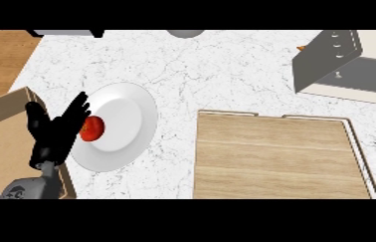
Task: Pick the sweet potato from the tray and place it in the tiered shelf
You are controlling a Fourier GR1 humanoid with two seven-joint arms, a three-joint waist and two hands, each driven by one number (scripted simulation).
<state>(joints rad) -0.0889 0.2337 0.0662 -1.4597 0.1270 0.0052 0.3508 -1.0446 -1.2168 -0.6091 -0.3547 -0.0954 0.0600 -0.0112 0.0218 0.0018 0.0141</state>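
At the left of the white marbled bench (220, 71), the robot's one visible hand, the black left hand (55, 129), stood with its fingers (77, 109) straight, spread and holding nothing. It seemed to be at rest by the rim of the single round white plate (129, 111), which carried one round red fruit-like thing (92, 128). Rightward lay one flat light wooden tray (279, 156) with no sweet potato showing on it, then one grey tiered shelf (323, 61). One small orange speck (301, 48) at the shelf's left edge may have been the sweet potato lodged there, though too little showed to tell.
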